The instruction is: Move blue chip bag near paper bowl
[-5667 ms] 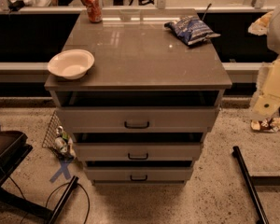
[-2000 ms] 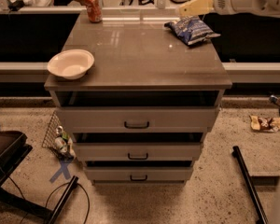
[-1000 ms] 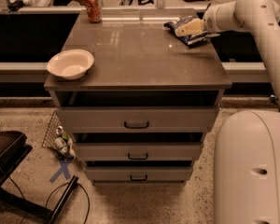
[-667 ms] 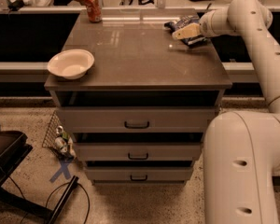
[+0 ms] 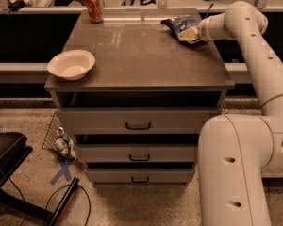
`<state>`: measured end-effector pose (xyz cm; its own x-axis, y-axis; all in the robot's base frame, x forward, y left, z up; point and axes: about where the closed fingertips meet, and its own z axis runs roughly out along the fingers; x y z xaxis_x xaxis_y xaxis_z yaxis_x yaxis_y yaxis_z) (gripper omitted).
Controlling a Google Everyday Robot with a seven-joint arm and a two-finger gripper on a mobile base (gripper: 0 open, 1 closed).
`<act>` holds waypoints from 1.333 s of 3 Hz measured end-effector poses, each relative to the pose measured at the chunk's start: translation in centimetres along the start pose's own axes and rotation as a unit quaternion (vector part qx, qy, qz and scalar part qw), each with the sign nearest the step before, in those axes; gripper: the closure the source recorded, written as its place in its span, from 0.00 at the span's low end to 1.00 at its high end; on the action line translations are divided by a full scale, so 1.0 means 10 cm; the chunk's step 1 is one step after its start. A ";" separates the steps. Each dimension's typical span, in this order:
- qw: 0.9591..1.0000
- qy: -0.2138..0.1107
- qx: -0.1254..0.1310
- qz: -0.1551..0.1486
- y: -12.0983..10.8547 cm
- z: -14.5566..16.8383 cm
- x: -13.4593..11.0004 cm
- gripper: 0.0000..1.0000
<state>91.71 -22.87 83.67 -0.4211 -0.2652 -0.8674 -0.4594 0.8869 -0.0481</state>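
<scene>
The blue chip bag point(image 5: 178, 23) lies crumpled at the far right corner of the brown cabinet top point(image 5: 141, 55). My gripper point(image 5: 190, 34) has reached in from the right and is down on the bag's right end, touching it and covering part of it. The paper bowl point(image 5: 71, 64) is an off-white round bowl near the front left edge of the top, far from the bag. The arm's white links fill the right side of the view.
An orange soda can point(image 5: 94, 7) stands at the far left corner of the top. The cabinet has three drawers point(image 5: 138, 125) in front. A wire basket point(image 5: 59, 138) and black cables lie on the floor to the left. A counter runs behind.
My arm swung in from the right and came down onto the blue chip bag. In the last second it barely moved. The bowl and the can have stayed put.
</scene>
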 end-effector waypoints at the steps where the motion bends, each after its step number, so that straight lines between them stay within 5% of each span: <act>1: 1.000 0.002 -0.003 0.000 0.03 0.05 0.02 0.72; 2: 1.000 0.003 -0.004 0.000 0.04 0.07 0.03 0.95; 4: 1.000 0.003 -0.004 0.000 0.05 0.05 -0.01 1.00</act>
<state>91.89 -22.28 83.47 -0.4262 -0.2671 -0.8643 -0.4655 0.8840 -0.0437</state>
